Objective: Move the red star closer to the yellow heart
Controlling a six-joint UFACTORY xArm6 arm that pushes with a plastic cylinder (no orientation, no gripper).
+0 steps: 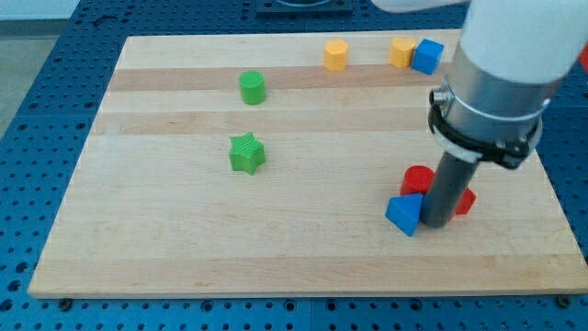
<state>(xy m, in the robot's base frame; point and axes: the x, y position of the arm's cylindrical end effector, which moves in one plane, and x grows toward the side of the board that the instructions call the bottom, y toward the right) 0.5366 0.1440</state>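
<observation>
My tip (434, 225) rests on the board at the view's lower right, at the end of the dark rod. A blue triangular block (403, 214) touches the rod's left side. A red round block (418, 178) sits just behind the rod on its upper left. A second red block (466, 200), mostly hidden by the rod, pokes out on its right; its shape is unclear, and it may be the red star. Two yellow blocks lie near the top edge: a rounded one (336, 54) and one (401, 51) touching a blue cube (427, 56). I cannot tell which is the heart.
A green cylinder (252, 87) and a green star (246, 153) lie left of centre on the wooden board (165, 248). The arm's white and grey body (501, 64) hides part of the board's upper right. The board's right edge is close to the red blocks.
</observation>
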